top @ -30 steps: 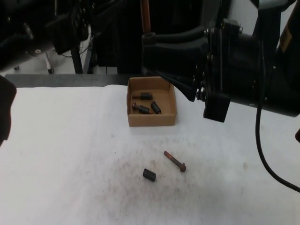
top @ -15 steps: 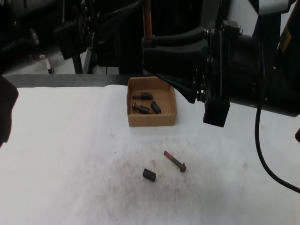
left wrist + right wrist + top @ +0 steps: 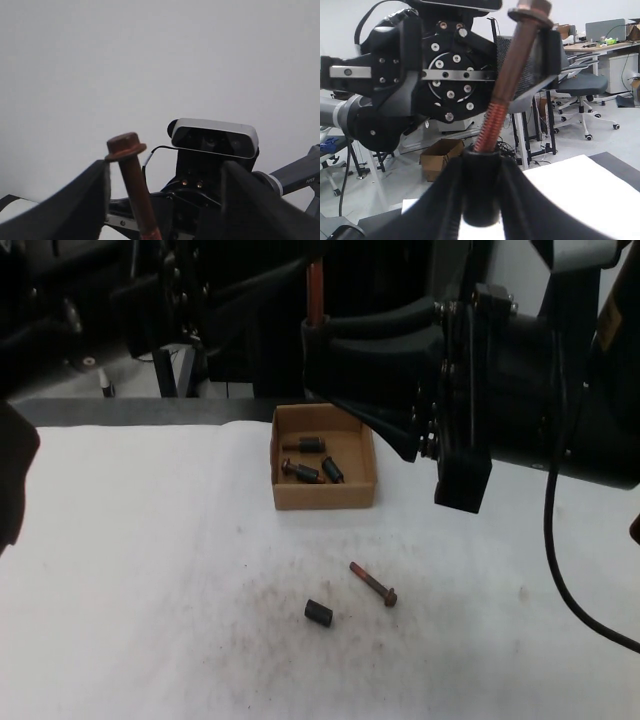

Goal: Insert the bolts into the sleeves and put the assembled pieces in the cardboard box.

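My right gripper (image 3: 481, 172) is shut on a black sleeve (image 3: 480, 200), held up in the air. A copper bolt (image 3: 512, 80) stands with its threaded end in the sleeve's mouth and its head (image 3: 126, 145) upward. My left gripper (image 3: 165, 172) is open around the bolt, which leans by one finger (image 3: 546, 52). In the high view the right gripper (image 3: 318, 318) hangs above the cardboard box (image 3: 323, 498) with the bolt (image 3: 316, 288) sticking up. The box holds three assembled pieces (image 3: 302, 471). A loose bolt (image 3: 373, 583) and a loose sleeve (image 3: 318, 613) lie on the cloth.
A white cloth (image 3: 120, 570) with dark smudges covers the bench. The bulky right arm (image 3: 520, 380) overhangs the bench's right side. Chairs (image 3: 580, 95) and desks stand in the room behind.
The raised bolt has shifted slightly above the right gripper, and the dark left arm at the back has moved a little. The pieces on the cloth and in the box have not moved.
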Tool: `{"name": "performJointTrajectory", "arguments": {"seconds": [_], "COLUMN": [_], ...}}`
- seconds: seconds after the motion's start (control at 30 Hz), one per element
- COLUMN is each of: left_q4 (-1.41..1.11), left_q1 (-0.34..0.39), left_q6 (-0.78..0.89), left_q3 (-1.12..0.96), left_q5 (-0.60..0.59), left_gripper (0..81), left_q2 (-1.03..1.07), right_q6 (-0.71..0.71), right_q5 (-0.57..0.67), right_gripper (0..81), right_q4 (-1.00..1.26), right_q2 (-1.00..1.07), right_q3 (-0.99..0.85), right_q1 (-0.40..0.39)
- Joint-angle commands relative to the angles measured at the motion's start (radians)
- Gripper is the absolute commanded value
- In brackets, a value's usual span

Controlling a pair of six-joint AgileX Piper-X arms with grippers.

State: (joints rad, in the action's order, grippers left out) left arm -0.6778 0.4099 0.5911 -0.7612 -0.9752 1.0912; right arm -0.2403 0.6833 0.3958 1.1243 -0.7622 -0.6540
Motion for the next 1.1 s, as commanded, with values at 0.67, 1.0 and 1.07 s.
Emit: {"name": "performJointTrajectory", "arguments": {"seconds": [0.67, 1.0, 1.07], "left_q4": [0.011, 0.924, 1.097], "left_q1": [-0.002, 0.003, 0.003], "left_q6": [-0.088, -0.483, -0.530], "left_q3": [-0.006, -0.006, -0.006], "left_q5": [0.059, 0.231, 0.236], "left_gripper": [0.3, 0.3, 0.3], "left_q2": [0.000, 0.010, 0.032], "right_q6": [-0.013, -0.015, -0.015], "right_q5": [0.004, 0.033, 0.033], "right_gripper": [0.6, 0.6, 0.6], "right_q4": [0.011, -0.026, -0.026], "right_q2": [-0.003, -0.003, -0.003], "right_q3": [-0.013, -0.013, -0.013], "right_q1": [0.038, 0.123, 0.130]}}
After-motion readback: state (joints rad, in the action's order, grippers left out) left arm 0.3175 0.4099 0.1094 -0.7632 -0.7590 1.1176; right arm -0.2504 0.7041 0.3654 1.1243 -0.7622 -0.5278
